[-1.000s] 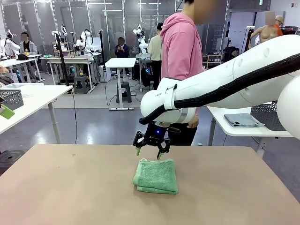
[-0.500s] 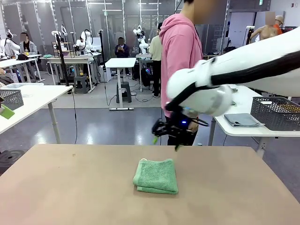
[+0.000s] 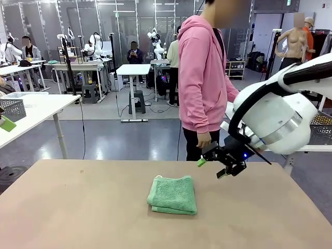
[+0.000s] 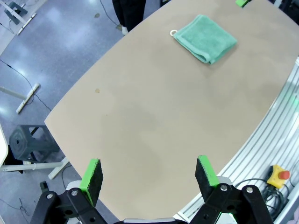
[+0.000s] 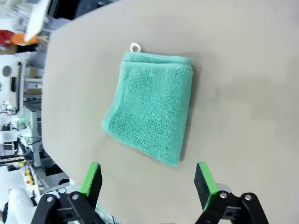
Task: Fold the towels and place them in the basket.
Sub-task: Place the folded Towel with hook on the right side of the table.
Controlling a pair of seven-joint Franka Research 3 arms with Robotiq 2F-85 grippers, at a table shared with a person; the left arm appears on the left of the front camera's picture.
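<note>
The front camera looks level across the table [image 3: 78, 207] toward the person [image 3: 205, 78] at the far side. The left wrist camera looks down from high up, the right wrist camera from closer. All share the green towel [image 3: 173, 194].

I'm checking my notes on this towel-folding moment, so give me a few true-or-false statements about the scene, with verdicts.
1. The green towel lies folded on the table. True.
2. The right gripper is shut on the towel. False: it is open and empty, in the air to the towel's right.
3. The left gripper is open and holds nothing. True.
4. The towel hangs over the table's edge. False: it lies wholly on the tabletop, near the middle.
5. A person in a pink hoodie stands at the table's far side. True.
</note>
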